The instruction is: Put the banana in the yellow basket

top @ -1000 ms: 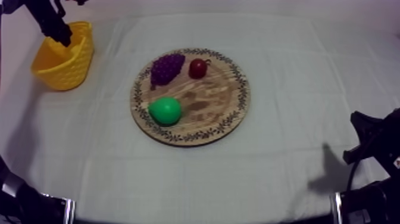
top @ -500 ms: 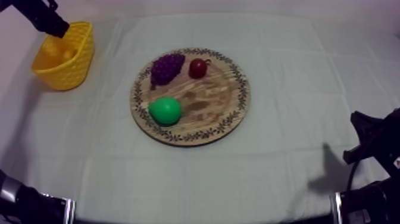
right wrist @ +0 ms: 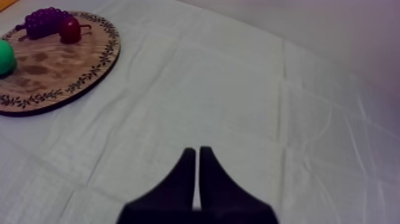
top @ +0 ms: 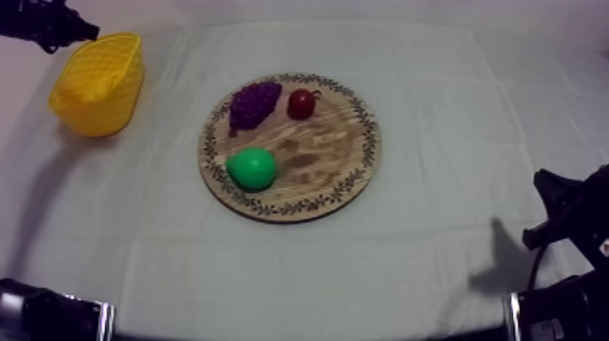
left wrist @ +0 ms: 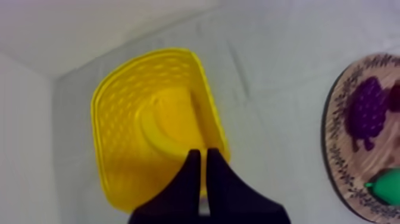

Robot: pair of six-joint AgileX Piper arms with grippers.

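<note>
The banana point(left wrist: 162, 122) lies curved on the bottom of the yellow basket point(left wrist: 119, 113). My left gripper point(left wrist: 200, 159) hangs above the basket's far wall, shut, with nothing held. From above, the left gripper point(top: 83, 30) is at the far left, just behind the basket point(top: 98, 83). The round wooden board point(top: 313, 150) carries a bunch of grapes point(top: 254, 102), a small red fruit point(top: 302, 103) and a green pear point(top: 251, 168). My right gripper point(right wrist: 196, 156) is shut over bare cloth, low at the right side point(top: 546, 186).
The board point(right wrist: 53, 65) with its fruit lies well to one side of the right gripper. Grey-white cloth spreads around the board and between it and the basket. The table's far edge runs just behind the basket.
My left gripper has drawn up and back out of the basket toward the far left corner. The banana stays in the basket. The right arm has not moved.
</note>
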